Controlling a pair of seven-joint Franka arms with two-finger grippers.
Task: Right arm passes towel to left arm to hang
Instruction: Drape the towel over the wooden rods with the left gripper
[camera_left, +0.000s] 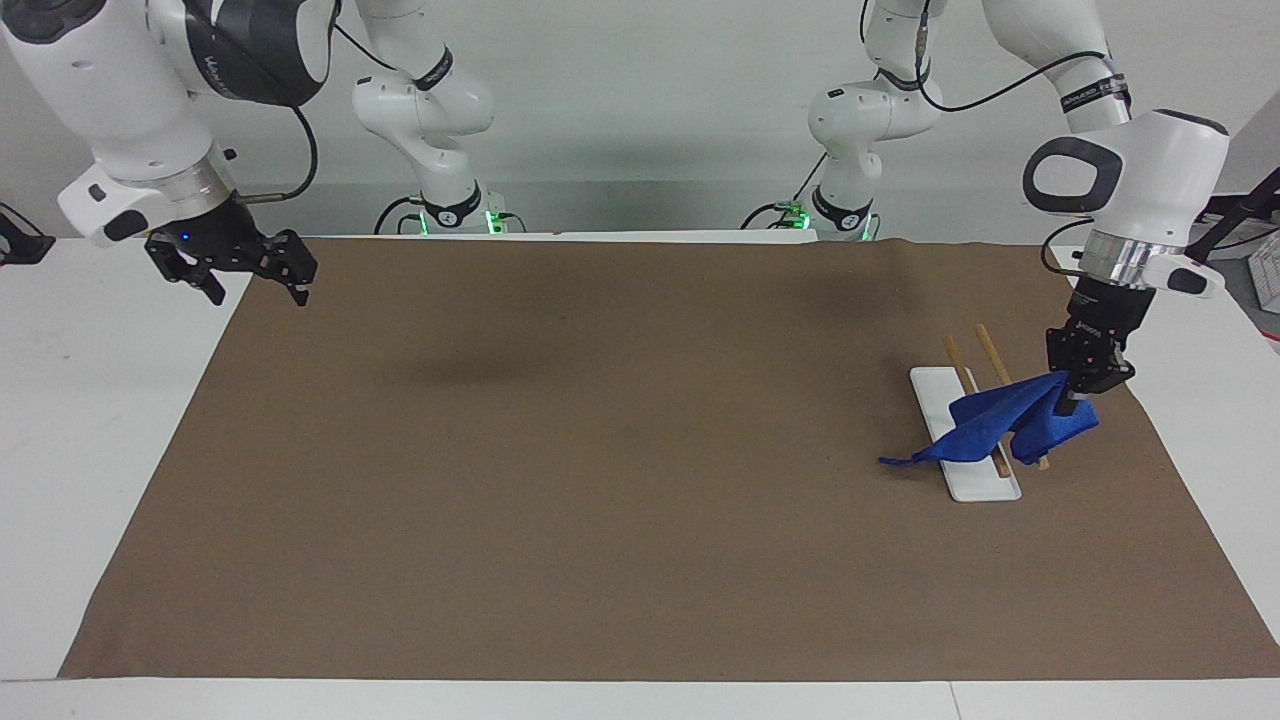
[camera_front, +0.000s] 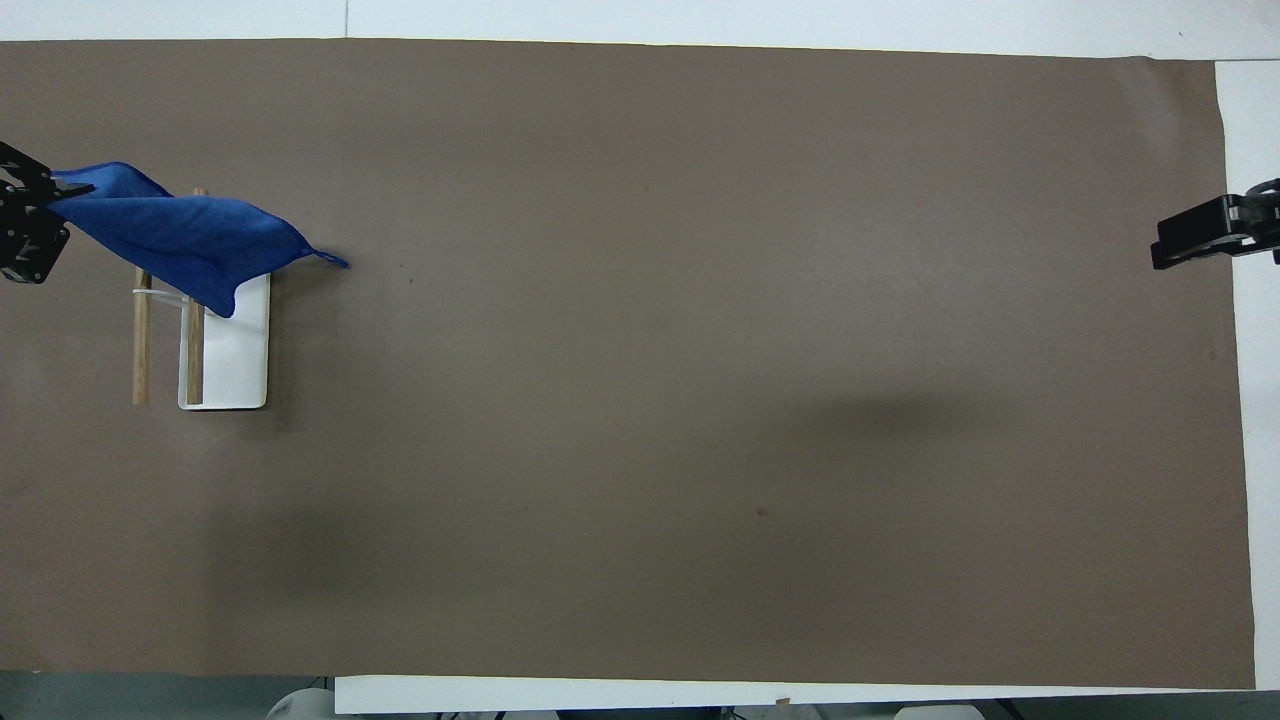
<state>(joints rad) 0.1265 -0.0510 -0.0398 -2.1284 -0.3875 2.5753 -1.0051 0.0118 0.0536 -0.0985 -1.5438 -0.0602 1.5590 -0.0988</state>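
Left gripper (camera_left: 1068, 402) is clamped tight on one end of the blue towel (camera_left: 985, 425), its fingertips pinched together on the cloth, and it hangs over the brown mat (camera_left: 620, 480) close to the mat's edge at the left arm's end of the table (camera_left: 80, 400). From that pinched end the towel runs down and across the two wooden rails (camera_left: 990, 352) of the small rack, draping over them, and its free corner trails out past the rack's white base (camera_left: 940, 395) toward the middle of the mat — whether that tip touches the mat cannot be told. In the overhead view the towel (camera_front: 185, 235) covers the ends of the rails (camera_front: 142, 345) that lie farther from the robots, while the ends nearer to the robots and most of the white base (camera_front: 240, 360) show bare; only the tip of the left gripper (camera_front: 55, 190) shows at the frame's edge there. The rack stands on the mat near the edge at the left arm's end. Right gripper (camera_left: 255, 282) — the one with the small blue light at its wrist — hovers with its jaws spread wide and nothing between them, over the mat's edge at the right arm's end, well away from the robots' own edge; in the overhead view only its black tip (camera_front: 1195, 232) enters, over the mat's edge where the white table begins
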